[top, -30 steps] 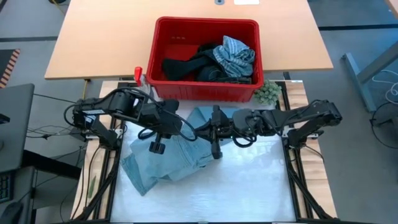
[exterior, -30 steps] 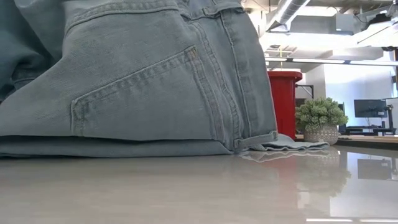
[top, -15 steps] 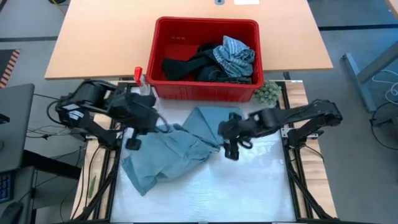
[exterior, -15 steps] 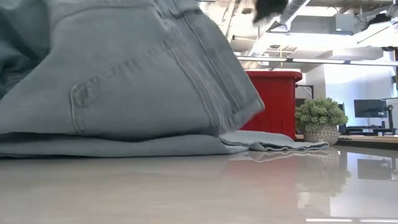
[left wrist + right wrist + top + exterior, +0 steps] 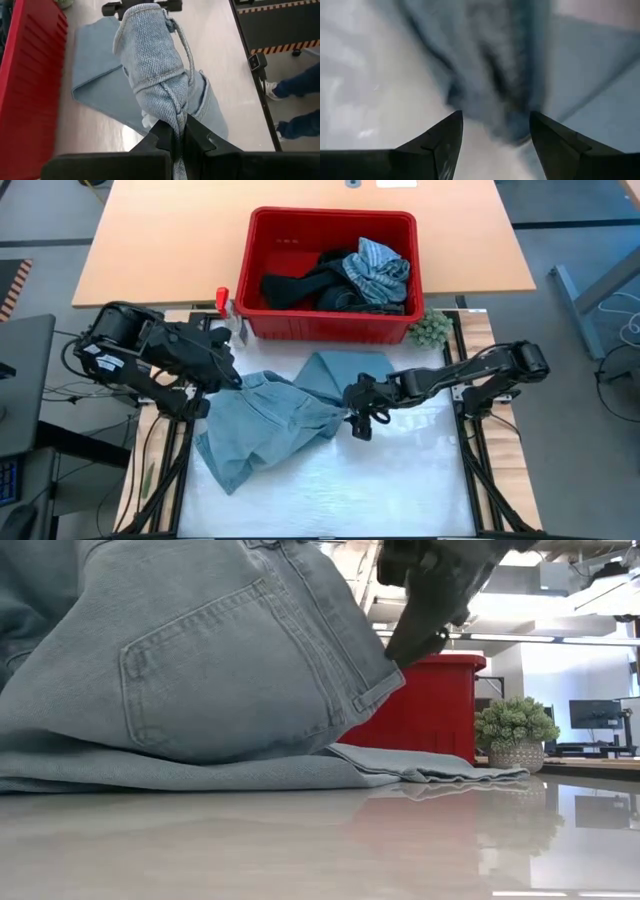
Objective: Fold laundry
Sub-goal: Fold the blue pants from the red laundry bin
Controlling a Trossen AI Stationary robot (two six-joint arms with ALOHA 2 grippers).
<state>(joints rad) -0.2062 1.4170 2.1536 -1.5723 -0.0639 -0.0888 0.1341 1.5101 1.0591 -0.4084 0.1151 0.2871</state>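
Light blue jeans (image 5: 275,420) lie crumpled on the white mat, with one flat part (image 5: 345,372) reaching toward the red basket. The low view shows their back pocket (image 5: 200,670) raised above a flat layer on the table. My left gripper (image 5: 225,372) is shut on the jeans at their left side. My right gripper (image 5: 360,418) is open at the jeans' right end, its fingers (image 5: 445,145) on either side of blurred denim ahead. More laundry (image 5: 345,275), black and striped, fills the basket. My left gripper pinches a bunched fold of denim (image 5: 176,120) between its two shut fingers, coming from the table's left side. The cloth runs away from the fingers as a raised ridge (image 5: 150,55) toward the right arm. The rest of the jeans lies on the table.
The red basket (image 5: 270,320) stands at the mat's far edge, and a small green potted plant (image 5: 432,328) sits by its right corner. Black frame rails (image 5: 475,470) run along both sides of the mat. In the left wrist view a person's legs (image 5: 295,107) show beside the table.
My right gripper has opened and let go of the jeans, drawing back a little toward the table's right edge. My left gripper, still shut on the denim, has moved toward the table's left and far edges. It dragged the bunched upper part with it; the lower layer stayed put.
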